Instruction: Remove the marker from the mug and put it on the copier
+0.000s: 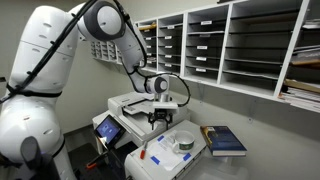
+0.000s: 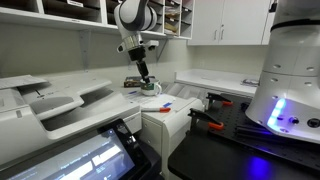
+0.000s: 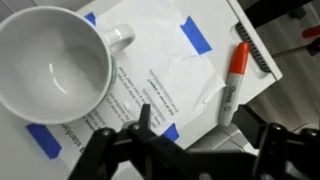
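The hand (image 3: 205, 138) is released: in the wrist view its two dark fingers (image 3: 145, 122) stand apart with nothing between them. In both exterior views the hand (image 1: 160, 121) (image 2: 146, 77) hangs from the arm with its fingers pointing down, low down at the sheet of paper beside the mug.

Nearest the hand is a sheet of paper (image 3: 165, 70) with printed lines, fixed by strips of blue tape (image 3: 196, 35). The marker (image 3: 231, 82) lies flat at the edge of this sheet, outside the mug (image 3: 50, 62) and apart from it, with its orange-red cap at the end away from the hand. It is not on the copier. The mug stands upright on the same sheet, and its white inside is empty. Its handle (image 3: 121, 38) points toward the marker's side.

In an exterior view the mug (image 1: 185, 143) rests on the flat white surface (image 1: 168, 160) of a lower box-shaped machine, with a blue book (image 1: 226, 140) just beside that machine. In an exterior view the mug (image 2: 152, 87) looks white with some green on it and sits right beside the hand. The marker can be seen in both exterior views.

The copier (image 1: 126, 104) (image 2: 60, 108) stands beside the lower machine, with its lit touchscreen (image 1: 108, 127) (image 2: 88, 160) at the front. Shelves (image 1: 230, 50) with paper trays line the wall behind.
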Controlling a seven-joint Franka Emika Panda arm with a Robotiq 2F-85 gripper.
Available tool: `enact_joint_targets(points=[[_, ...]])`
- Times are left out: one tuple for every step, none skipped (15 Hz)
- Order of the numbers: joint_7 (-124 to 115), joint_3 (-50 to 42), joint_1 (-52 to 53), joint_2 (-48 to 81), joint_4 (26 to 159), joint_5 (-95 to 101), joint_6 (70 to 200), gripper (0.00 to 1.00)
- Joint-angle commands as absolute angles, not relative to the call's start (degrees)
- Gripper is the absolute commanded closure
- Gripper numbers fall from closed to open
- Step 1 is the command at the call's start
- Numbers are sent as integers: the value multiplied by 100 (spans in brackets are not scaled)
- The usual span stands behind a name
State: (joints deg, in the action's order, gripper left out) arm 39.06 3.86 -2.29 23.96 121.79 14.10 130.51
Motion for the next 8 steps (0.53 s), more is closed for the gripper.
enact_joint_targets(points=[[4162, 541, -491, 1895, 12648, 1228, 13678, 0], [4270, 568, -557, 1747, 12769, 1120, 13831, 0], [4372, 571, -600, 1624, 12883, 1021, 14027, 0], [4559, 601, -667, 1495, 13011, 849, 14234, 0], [4729, 623, -720, 1386, 13138, 687, 14485, 0], [4938, 646, -765, 1301, 13230, 491, 14618, 0], [5168, 673, -800, 1222, 13307, 286, 14666, 0], [5398, 690, -822, 1147, 13384, 97, 14698, 0]])
